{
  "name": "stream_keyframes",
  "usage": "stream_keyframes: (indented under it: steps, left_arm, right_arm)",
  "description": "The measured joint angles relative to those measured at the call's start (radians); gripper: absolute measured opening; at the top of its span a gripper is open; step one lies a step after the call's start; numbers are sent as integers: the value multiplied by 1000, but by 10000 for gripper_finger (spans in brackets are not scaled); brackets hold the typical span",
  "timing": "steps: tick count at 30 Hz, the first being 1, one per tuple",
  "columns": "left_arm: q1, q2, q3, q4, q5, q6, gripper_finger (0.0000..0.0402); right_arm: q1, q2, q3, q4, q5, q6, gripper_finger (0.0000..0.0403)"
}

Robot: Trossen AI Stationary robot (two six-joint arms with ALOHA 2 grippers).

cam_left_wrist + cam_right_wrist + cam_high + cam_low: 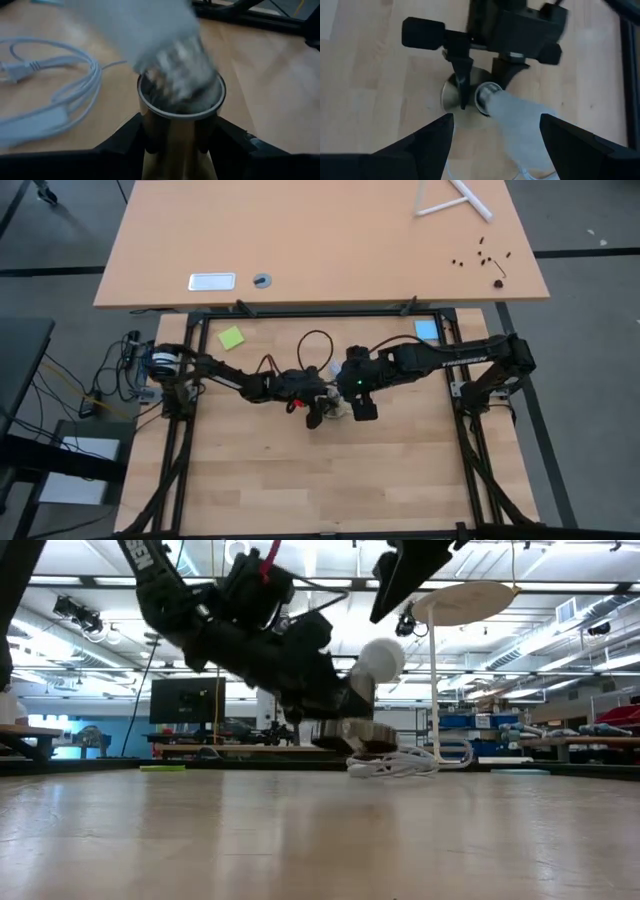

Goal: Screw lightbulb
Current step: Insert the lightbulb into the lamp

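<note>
A: From the high view, where do the arms meet?

B: At the middle of the table (250,480). The left pincer (312,408) comes in from the left and the right pincer (362,408) from the right, so the two nearly touch. The lightbulb (338,406) is a pale patch between them.

A: And the low view?

B: The lightbulb (377,662) sits tilted, its round end up and to the right, its narrow end down in the socket (350,735), which the left pincer (335,730) clamps. The socket looks lifted and tipped rather than flat on the table, I judge so that its mouth faces the bulb. The white cord (400,762) lies coiled just behind.

A: The left wrist view?

B: The left pincer (180,145) has a finger on each side of the socket (181,100), pinching it to keep it from turning. The lightbulb (150,25) has its threaded end (180,70) in the socket's mouth. The cord (55,85) loops on the table to one side.

A: The right wrist view?

B: The right pincer (496,135) stands spread, its fingers (427,145) wide of the lightbulb (517,122) and not touching it. I judge it is placed to close on the glass and twist. The left pincer (482,85) grips the socket (451,95) opposite.
</note>
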Motion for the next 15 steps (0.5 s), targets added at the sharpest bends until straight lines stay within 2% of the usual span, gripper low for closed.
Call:
stream_keyframes:
  steps: [7,15]
  left_arm:
    - [-8,-11,14,-19,-13,51,168]
    - [-32,-11,-17,-49,-38,53,168]
  right_arm:
    - [15,-2,0,-16,56,19,299]
    - [-9,-9,-23,-50,53,50,296]
